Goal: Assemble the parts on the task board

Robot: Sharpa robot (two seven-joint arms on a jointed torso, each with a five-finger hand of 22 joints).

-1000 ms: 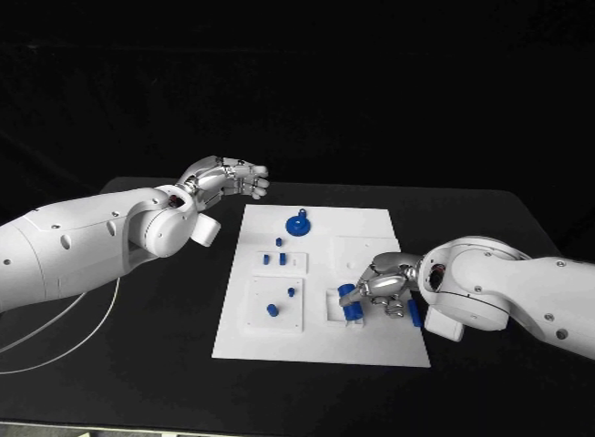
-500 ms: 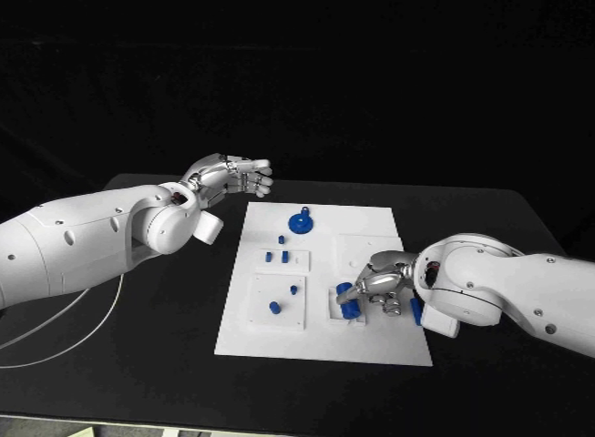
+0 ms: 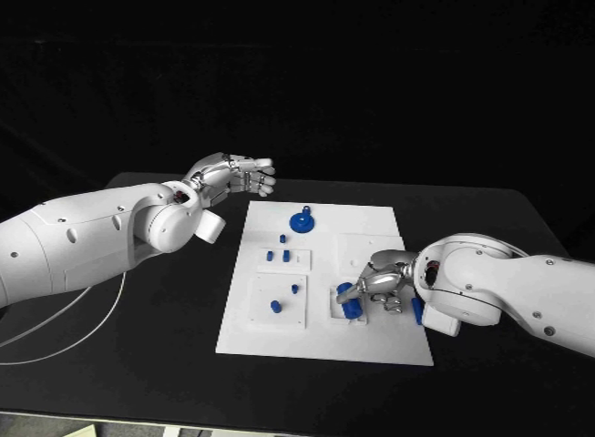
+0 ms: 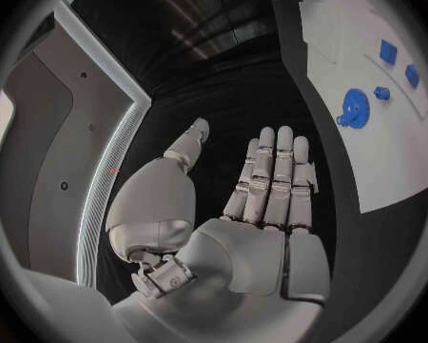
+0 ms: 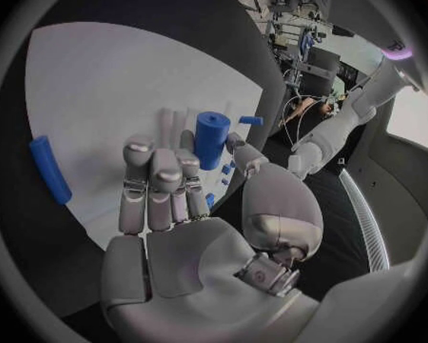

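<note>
We see one white task board [image 3: 376,350] lying in the middle of the black table [image 3: 113,355], with several small blue parts on it: a round knobbed piece [image 3: 300,222] near its far edge, small pegs [image 3: 282,256] midway, and a loose bar [image 3: 415,311] at its right edge. Our right hand [image 3: 376,284] grasps an upright blue cylinder [image 3: 348,301] near the board's right side. Our left hand [image 3: 231,177] hovers released, fingers straight, beyond the board's far left corner.
</note>
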